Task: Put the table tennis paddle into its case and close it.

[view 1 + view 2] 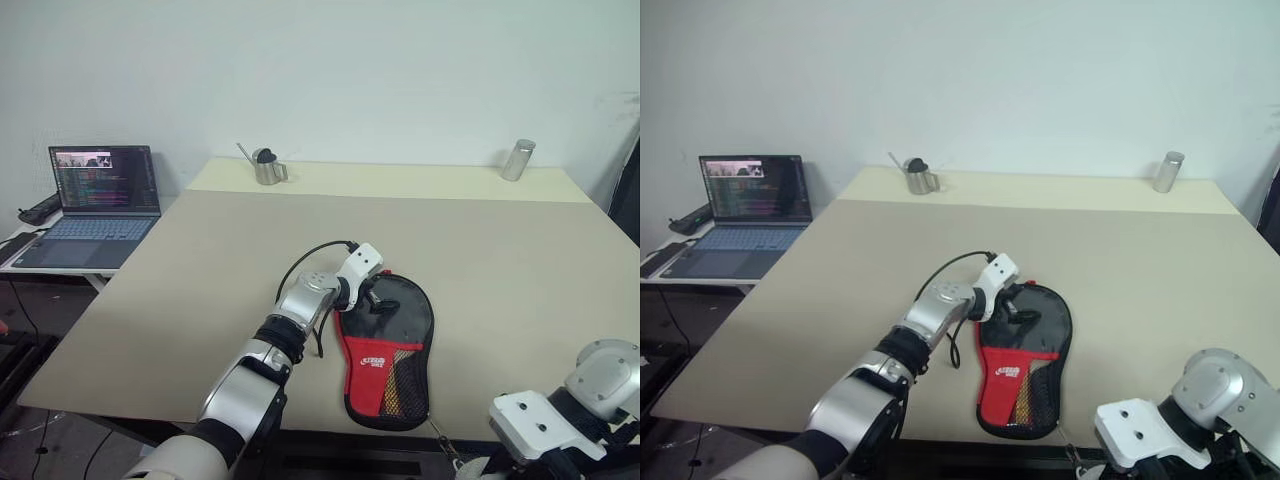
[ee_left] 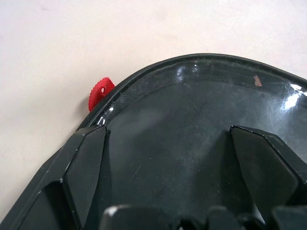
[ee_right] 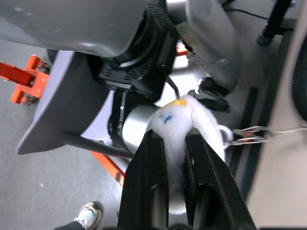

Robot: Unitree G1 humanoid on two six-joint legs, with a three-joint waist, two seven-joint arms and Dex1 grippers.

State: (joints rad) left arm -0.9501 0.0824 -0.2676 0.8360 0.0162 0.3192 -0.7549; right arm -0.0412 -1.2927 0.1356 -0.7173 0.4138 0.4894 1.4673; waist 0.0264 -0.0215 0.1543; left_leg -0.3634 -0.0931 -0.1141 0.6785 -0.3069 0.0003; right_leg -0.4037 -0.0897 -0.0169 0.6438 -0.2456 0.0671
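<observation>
Black fabric, the case (image 1: 388, 350) lies at the bench's (image 1: 180, 300) near edge. The left gripper (image 1: 378, 297), spread wide, rests on its far rounded end. Off the near right edge, the right gripper (image 3: 176, 167) pinches the plush charm (image 3: 184, 129).

Both arms are built of rounded silver-grey metal segments joined by black ribbed collars, each ending in a white plastic wrist block with small dark screw holes, a thin black cable looping off the left one, and angular, faceted matte-black fingers (image 2: 81, 167).
</observation>
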